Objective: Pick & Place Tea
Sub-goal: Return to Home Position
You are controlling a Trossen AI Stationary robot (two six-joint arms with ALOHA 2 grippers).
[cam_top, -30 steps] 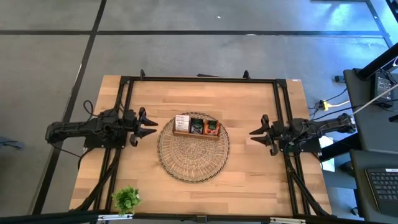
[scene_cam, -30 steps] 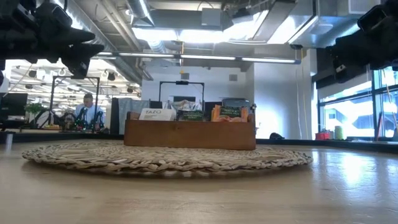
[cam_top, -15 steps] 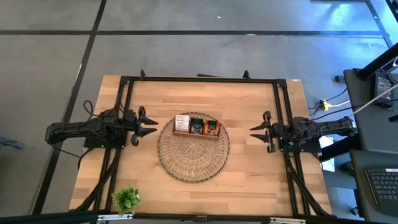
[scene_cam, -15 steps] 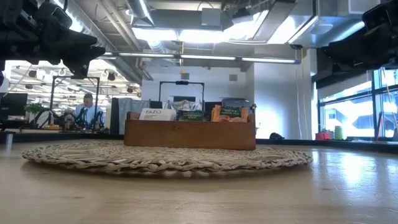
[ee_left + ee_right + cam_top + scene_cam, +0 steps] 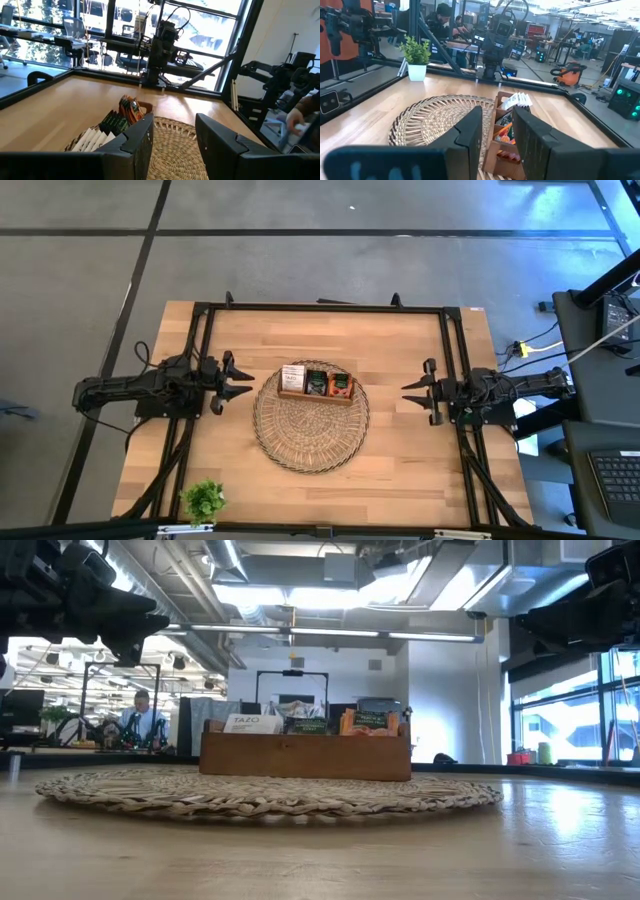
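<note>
With the tea filed in the wooden tray, the left hand and right hand hover empty, fingers apart, flanking it; seemingly only parking is left.

- Table: rectangular, light wooden slat top, standing on a grey floor crossed by dark lines.
- Wicker mat: round, woven, lying flat at the table's centre.
- Wooden tray: brown, three compartments in a row, upright on the mat, set toward the mat's rim rather than its middle.
- Plant sprig: small, green, in a white pot, near a table corner, well apart from the mat.
- Person: at a desk in the room behind the table, far off in the low view.
- Keyboard: dark, on a desk beside the table; cables lie close by.
- Ceiling lights: lit, among exposed ducts.
</note>
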